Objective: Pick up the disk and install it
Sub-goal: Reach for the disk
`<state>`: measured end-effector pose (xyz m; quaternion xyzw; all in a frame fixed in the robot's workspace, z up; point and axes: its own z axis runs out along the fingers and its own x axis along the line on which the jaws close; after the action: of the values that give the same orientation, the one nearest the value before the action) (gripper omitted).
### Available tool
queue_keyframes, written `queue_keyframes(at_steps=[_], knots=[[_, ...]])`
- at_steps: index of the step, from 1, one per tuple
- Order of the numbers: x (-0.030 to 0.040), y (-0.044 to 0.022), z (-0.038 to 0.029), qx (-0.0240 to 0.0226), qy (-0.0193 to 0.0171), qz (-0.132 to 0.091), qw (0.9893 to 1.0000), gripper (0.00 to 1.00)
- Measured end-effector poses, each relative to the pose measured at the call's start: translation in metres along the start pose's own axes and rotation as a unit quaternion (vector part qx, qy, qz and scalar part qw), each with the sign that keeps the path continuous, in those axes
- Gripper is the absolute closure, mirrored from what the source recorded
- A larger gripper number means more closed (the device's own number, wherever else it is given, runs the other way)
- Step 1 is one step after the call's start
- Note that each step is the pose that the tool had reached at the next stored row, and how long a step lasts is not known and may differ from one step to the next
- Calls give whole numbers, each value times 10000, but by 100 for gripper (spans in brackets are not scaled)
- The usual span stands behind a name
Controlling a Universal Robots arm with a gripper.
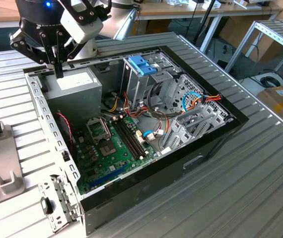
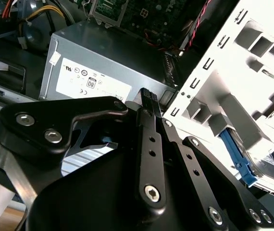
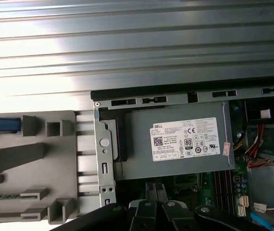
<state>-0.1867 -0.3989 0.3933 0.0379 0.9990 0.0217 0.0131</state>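
My gripper (image 1: pixel 58 73) hangs over the back corner of the open computer case (image 1: pixel 216 134), at the exterior view's left, just above the grey power-supply box (image 1: pixel 74 85). Its black fingers stand together, shut on nothing; the fingertips (image 2: pixel 147 94) point down at the box's white sticker (image 2: pixel 91 85). The disk's dark body and white label are out of view. A blue edge (image 3: pixel 2 125) lies in the grey slotted fixture (image 3: pixel 36 163) beside the case, and I cannot tell whether it belongs to the disk. The same blue edge (image 2: pixel 235 156) sits in the fixture in the second wrist view.
Inside the case are the green motherboard (image 1: pixel 111 148), loose coloured cables (image 1: pixel 196 101) and a metal drive cage (image 1: pixel 149 84) topped by a blue ribbed latch (image 1: pixel 142 64). The case sits on a ribbed metal table (image 1: pixel 260 178). The grey fixture (image 1: pixel 0 173) lies at the exterior view's left edge.
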Motion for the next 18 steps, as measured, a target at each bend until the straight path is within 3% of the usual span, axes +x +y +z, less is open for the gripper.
queue_keyframes(at_steps=[18], knots=[[119, -9, -4, 0, 0, -1, 10000, 90]])
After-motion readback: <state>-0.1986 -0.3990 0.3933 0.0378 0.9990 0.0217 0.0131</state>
